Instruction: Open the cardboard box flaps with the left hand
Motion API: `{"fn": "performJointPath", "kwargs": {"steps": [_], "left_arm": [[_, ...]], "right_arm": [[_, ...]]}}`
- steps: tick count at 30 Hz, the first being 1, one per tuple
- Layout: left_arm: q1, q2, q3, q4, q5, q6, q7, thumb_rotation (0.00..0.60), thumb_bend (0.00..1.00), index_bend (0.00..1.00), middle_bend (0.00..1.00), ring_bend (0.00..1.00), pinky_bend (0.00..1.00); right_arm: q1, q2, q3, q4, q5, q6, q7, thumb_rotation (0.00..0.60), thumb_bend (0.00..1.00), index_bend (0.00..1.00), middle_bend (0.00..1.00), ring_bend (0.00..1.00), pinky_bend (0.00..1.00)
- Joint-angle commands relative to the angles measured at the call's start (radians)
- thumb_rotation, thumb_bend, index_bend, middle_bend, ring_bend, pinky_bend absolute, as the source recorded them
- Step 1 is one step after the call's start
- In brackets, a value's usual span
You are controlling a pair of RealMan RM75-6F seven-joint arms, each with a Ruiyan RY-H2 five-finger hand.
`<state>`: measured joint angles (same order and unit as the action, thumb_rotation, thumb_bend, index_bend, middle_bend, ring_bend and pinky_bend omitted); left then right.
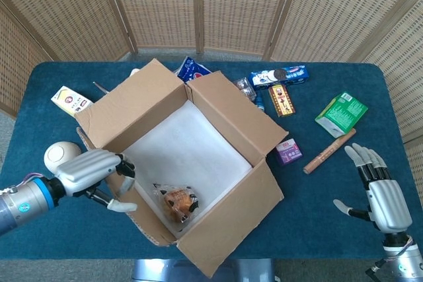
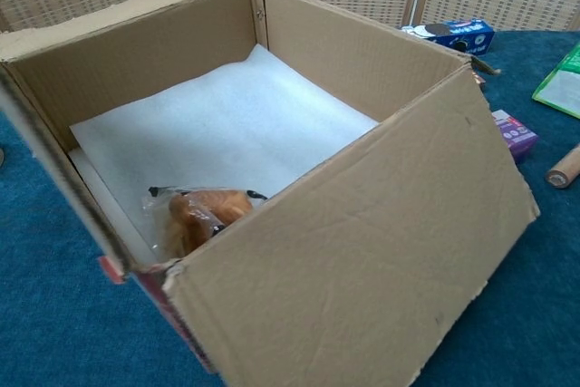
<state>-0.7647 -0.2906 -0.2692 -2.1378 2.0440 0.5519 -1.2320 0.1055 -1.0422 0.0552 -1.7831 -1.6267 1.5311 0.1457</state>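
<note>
head view: cardboard box (image 1: 198, 156) flaps all look folded out, so task approx done. left hand (image 1: 92, 173) grips nothing, fingers loosely curled beside left flap (image 1: 109, 193); right hand (image 1: 380, 193) spread, empty.

Cardboard box (image 1: 198, 156) showing matt, rough brown board, creased. White foam liner (image 2: 227, 133) inside looking soft, matt. Bun wrapper (image 2: 195, 215), just beside left hand (image 1: 92, 171) fingers, gleaming glossy clear plastic. Hand shell shining smooth silver. Tablecloth (image 1: 317, 222) appearing napped blue fabric.
</note>
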Motion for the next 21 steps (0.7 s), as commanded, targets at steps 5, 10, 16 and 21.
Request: {"fn": "performJointPath", "kwargs": {"steps": [5, 10, 16, 21], "left_arm": [[-0.03, 0.034, 0.06, 0.05, 0.07, 0.088, -0.075, 0.224, 0.0, 0.7, 0.52, 0.33, 0.38], [-0.033, 0.065, 0.088, 0.066, 0.116, 0.146, -0.104, 0.209, 0.0, 0.7, 0.51, 0.33, 0.37], [-0.036, 0.067, 0.114, 0.068, 0.15, 0.141, -0.105, 0.205, 0.0, 0.7, 0.52, 0.33, 0.37], [-0.027, 0.041, 0.115, 0.084, 0.102, 0.125, -0.027, 0.207, 0.0, 0.63, 0.46, 0.3, 0.36]], "right_arm": [[0.0, -0.003, 0.0, 0.0, 0.001, 0.0, -0.006, 0.6, 0.0, 0.0, 0.0, 0.0, 0.0], [0.001, -0.004, 0.002, 0.0, 0.005, -0.002, -0.007, 0.6, 0.0, 0.0, 0.0, 0.0, 0.0], [0.002, -0.006, 0.001, -0.001, 0.004, -0.003, -0.012, 0.6, 0.0, 0.0, 0.0, 0.0, 0.0], [0.002, -0.004, 0.0, -0.001, 0.006, -0.006, -0.01, 0.6, 0.0, 0.0, 0.0, 0.0, 0.0]]}}
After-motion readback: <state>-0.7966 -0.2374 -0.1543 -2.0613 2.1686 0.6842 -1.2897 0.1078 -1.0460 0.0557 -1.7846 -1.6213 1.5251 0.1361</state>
